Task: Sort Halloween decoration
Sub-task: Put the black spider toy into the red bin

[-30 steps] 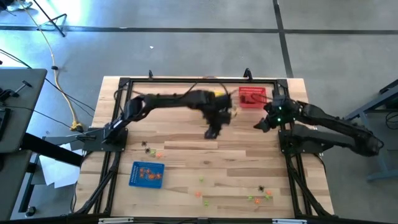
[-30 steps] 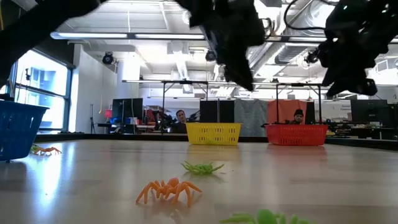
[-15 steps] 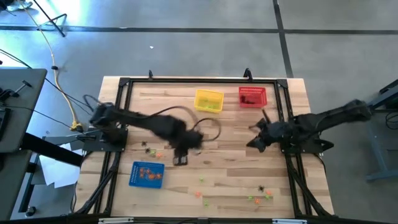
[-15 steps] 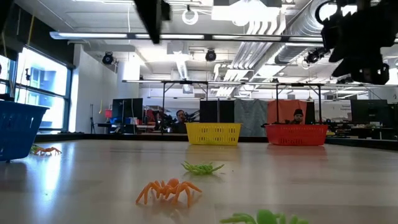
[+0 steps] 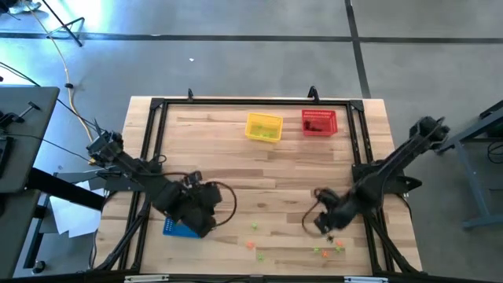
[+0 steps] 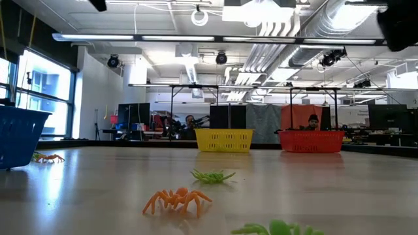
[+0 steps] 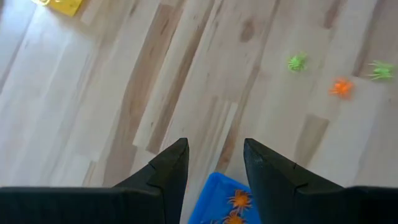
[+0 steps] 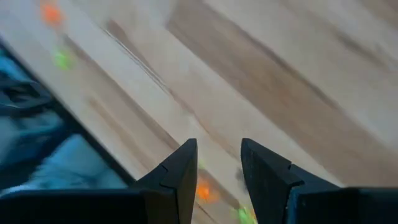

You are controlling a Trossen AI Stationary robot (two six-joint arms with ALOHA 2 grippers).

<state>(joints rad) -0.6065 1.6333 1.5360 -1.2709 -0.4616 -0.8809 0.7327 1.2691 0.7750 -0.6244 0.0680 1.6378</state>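
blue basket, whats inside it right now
In the left wrist view, orange spider trinkets lie in the blue basket below the open left pincer. From above, the left arm covers most of the basket, so the rest of its contents cannot be seen.

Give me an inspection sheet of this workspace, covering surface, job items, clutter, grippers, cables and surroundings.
Surface: wooden table inside a black frame.
Job's things: orange spider and green spider loose on the table near the low camera; more trinkets near the front right; orange spiders already in the blue basket. Yellow basket and red basket stand at the far edge.
Clutter: nothing seen.
Grippers: left gripper open above the blue basket; right gripper open, over the front right trinkets.
Cables: yellow cable on the floor left of the table.
Surroundings: people seated at desks beyond the table.
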